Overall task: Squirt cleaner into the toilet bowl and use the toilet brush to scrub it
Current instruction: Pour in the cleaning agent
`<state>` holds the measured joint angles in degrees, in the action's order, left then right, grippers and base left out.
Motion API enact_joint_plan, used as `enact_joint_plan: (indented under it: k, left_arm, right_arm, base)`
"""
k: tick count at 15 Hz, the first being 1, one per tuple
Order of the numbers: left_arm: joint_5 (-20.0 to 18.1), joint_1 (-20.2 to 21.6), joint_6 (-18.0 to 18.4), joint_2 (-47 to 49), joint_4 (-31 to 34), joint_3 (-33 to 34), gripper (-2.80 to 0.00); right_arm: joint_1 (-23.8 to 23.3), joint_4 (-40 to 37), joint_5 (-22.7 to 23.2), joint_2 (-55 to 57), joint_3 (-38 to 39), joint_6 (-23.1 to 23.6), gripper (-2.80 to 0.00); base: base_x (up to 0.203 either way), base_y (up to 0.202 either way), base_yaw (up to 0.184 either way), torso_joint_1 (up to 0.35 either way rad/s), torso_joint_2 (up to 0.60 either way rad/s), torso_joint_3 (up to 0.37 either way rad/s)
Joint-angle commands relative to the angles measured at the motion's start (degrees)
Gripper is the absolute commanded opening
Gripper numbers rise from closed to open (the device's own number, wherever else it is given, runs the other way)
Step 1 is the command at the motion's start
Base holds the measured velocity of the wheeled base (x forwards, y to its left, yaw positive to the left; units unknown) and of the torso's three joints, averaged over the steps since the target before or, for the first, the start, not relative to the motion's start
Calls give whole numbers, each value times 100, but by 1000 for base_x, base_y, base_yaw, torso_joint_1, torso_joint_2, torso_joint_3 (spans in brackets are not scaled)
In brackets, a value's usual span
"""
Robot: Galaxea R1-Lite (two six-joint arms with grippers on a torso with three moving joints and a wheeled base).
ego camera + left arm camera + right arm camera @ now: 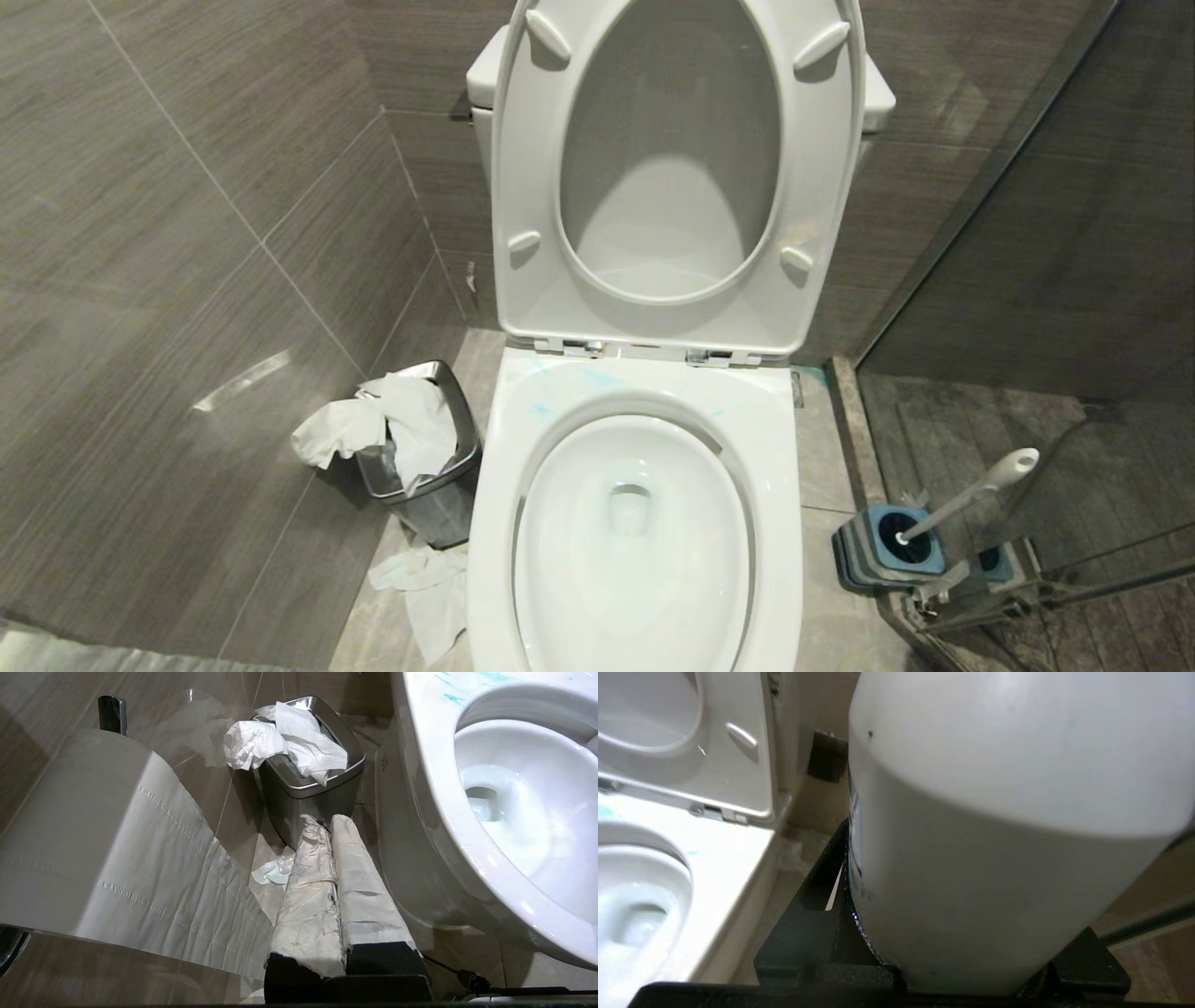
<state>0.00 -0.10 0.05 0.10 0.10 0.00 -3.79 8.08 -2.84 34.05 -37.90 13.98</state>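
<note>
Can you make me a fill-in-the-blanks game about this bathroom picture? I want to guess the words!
1. The toilet seat is flipped ____.
2. The toilet brush stands in its holder on the ____.
3. The little metal bin is stuffed with crumpled ____.
4. The smears on the rim behind the bowl are ____ cleaner.

Missing words: up; floor; paper; blue
</note>
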Motion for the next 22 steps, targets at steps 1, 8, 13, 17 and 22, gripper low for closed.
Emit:
enact_joint_plan:
  k: [1, 8, 13, 17, 22]
  left_arm:
    - [0, 1, -5, 8, -1, 0, -280]
    - [0, 1, 14, 8, -1, 0, -280]
    - [0, 1, 22, 8, -1, 0, -280]
    - [0, 1, 22, 8, -1, 0, -280]
    - [0, 1, 39, 8, 8, 0, -280]
  right_arm:
    - [4, 273, -5, 598, -64, 209, -280]
    - [1079, 1909, -388, 2293, -130, 258, -280]
    - [3524, 2522, -2240, 3410, -425, 530, -280]
    - [4420, 2596, -2998, 4418, -1042, 697, -280]
    - [4513, 2603, -3245, 5278, -1485, 1203, -280]
  base:
    - [0, 0, 0, 0, 0, 0]
    - [0, 0, 0, 0, 0, 0]
    - [0, 0, 0, 0, 0, 0]
    - [0, 0, 0, 0, 0, 0]
    - [0, 0, 0, 0, 0, 0]
